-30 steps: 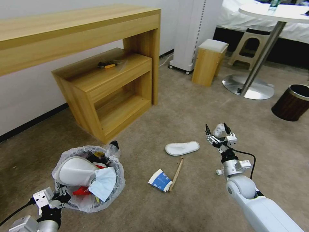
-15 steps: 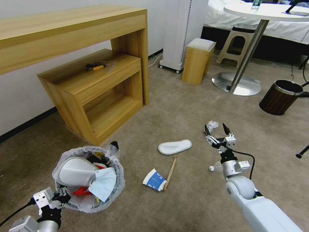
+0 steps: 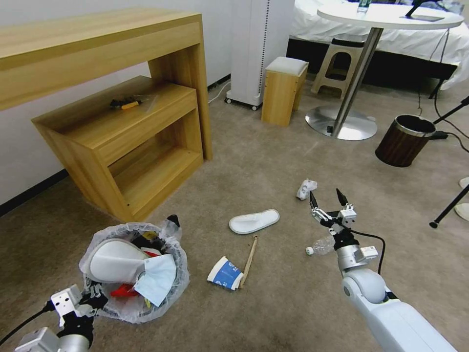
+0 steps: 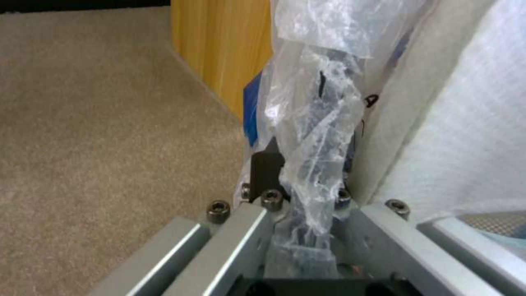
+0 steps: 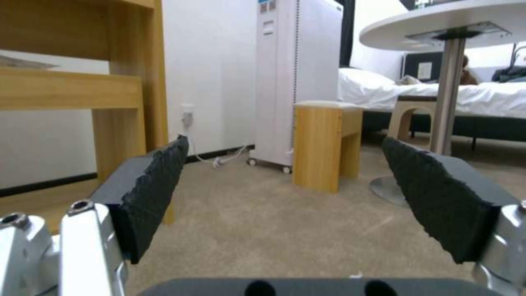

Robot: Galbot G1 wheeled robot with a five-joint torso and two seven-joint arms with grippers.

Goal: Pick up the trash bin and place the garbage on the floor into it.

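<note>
The trash bin (image 3: 172,286), lined with a crinkly plastic bag (image 4: 312,123), hangs at lower left and holds a white slipper, a pale blue face mask and red wrappers. My left gripper (image 3: 93,298) is shut on its rim and bag, which is pinched between the fingers (image 4: 266,168). On the beige floor (image 3: 273,161) lies garbage: a white slipper (image 3: 254,221), a blue-white paper cup (image 3: 224,274), a wooden stick (image 3: 249,254), a clear bottle (image 3: 320,244) and a white wad (image 3: 306,188). My right gripper (image 3: 326,203) hovers open and empty above the bottle, just right of the wad, its pads (image 5: 156,189) wide apart.
A wooden desk (image 3: 97,44) with a lower shelf unit (image 3: 127,142) stands at the left. Behind are a white appliance (image 3: 254,49), a small wooden stool (image 3: 283,90), a round table's base (image 3: 342,122) and a brown bin (image 3: 404,141). A tripod leg (image 3: 449,208) crosses the right edge.
The whole picture has slid left, so the camera has turned right. Both arms keep their pose. The white wad, earlier behind the right gripper, now shows to its left.
</note>
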